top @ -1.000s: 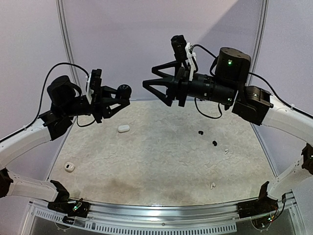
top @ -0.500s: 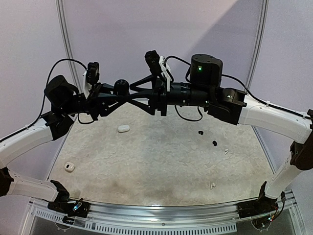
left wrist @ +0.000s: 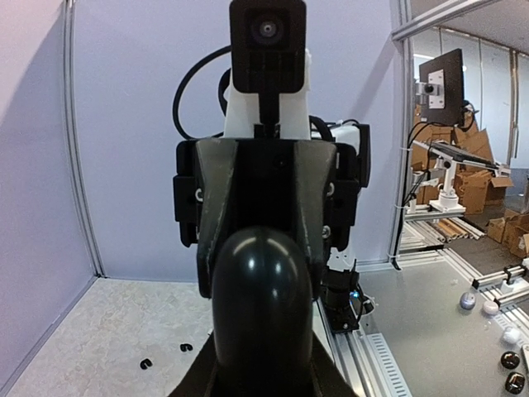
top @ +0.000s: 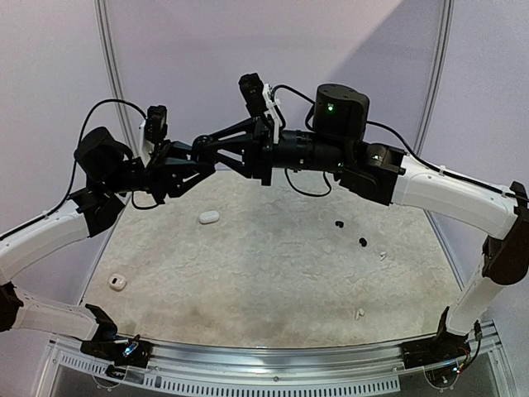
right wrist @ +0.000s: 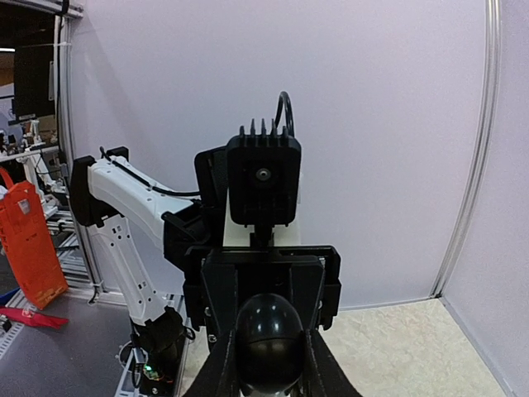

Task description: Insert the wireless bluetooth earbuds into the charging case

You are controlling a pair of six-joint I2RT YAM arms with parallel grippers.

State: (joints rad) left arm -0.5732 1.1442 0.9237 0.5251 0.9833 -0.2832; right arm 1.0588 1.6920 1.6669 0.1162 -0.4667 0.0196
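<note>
Holding a black charging case (left wrist: 262, 310) in mid-air above the far left of the worktop (top: 273, 277), the left end effector (top: 204, 152) is clamping it tight. The right end effector (top: 201, 142) is facing it nose to nose, its fingers (right wrist: 216, 368) lying along either side of the same case; cannot tell if they are pressing. Black earbuds (top: 362, 242) and white earbuds (top: 359, 314) are lying on the worktop at right, well apart from that case. White cases (top: 209, 217) are sitting at left.
</note>
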